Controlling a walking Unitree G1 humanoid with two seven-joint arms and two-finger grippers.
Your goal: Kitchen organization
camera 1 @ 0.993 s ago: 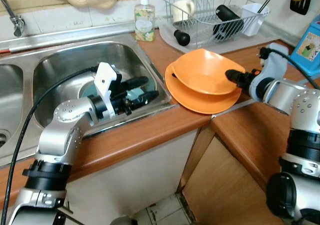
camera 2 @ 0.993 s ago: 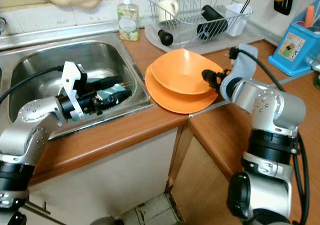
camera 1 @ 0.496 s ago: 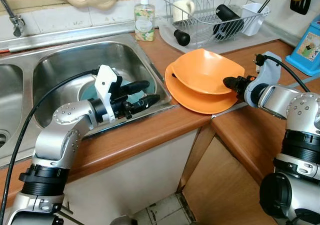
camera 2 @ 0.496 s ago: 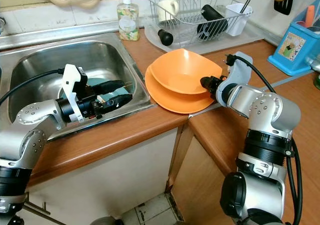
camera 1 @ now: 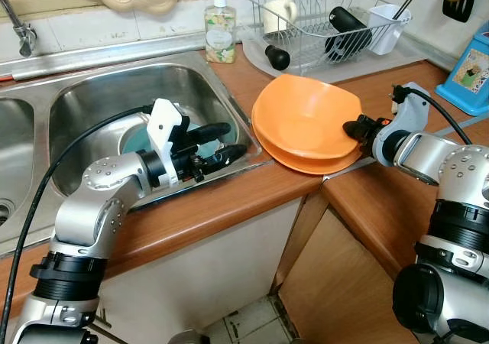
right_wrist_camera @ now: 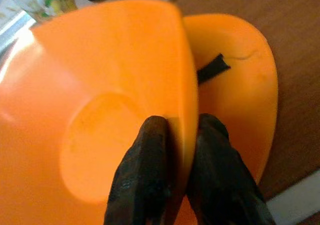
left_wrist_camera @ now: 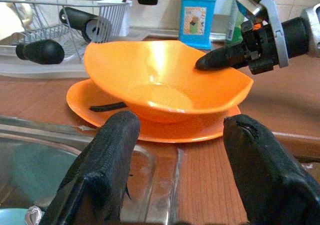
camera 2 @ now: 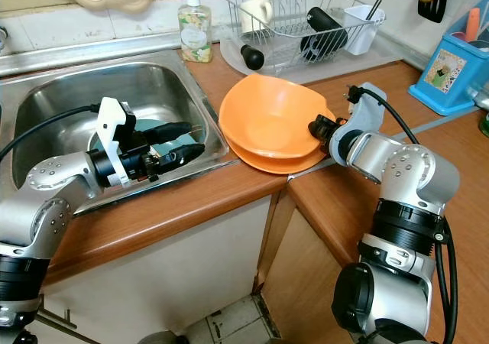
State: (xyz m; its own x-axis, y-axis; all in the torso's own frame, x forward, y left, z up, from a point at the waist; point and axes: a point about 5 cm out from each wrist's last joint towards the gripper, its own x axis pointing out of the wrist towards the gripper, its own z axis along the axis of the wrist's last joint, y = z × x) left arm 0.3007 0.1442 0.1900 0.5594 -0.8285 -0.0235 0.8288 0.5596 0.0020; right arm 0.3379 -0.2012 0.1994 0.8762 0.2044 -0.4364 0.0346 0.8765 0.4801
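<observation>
An orange bowl (camera 1: 302,118) rests tilted on an orange plate (camera 1: 306,160) on the wooden counter, right of the sink. My right gripper (camera 1: 354,128) is shut on the bowl's right rim, one finger (right_wrist_camera: 145,175) inside and one outside. A small black piece (right_wrist_camera: 212,67) lies on the plate under the bowl. My left gripper (camera 1: 229,144) is open, held over the sink's right edge and aimed at the bowl; its fingers (left_wrist_camera: 105,170) frame the bowl (left_wrist_camera: 165,80) in the left wrist view. A teal dish (camera 1: 141,139) lies in the sink behind that arm.
The steel sink (camera 1: 114,92) fills the left side. A soap bottle (camera 1: 221,24) stands behind it. A wire drying rack (camera 1: 328,23) with a cup, a dark bottle and a white holder sits at the back. A blue box (camera 1: 472,67) stands far right.
The orange bowl has shifted left and tipped up on the plate in my right gripper's hold, its opening now facing more towards me. The left gripper has stayed in place.
</observation>
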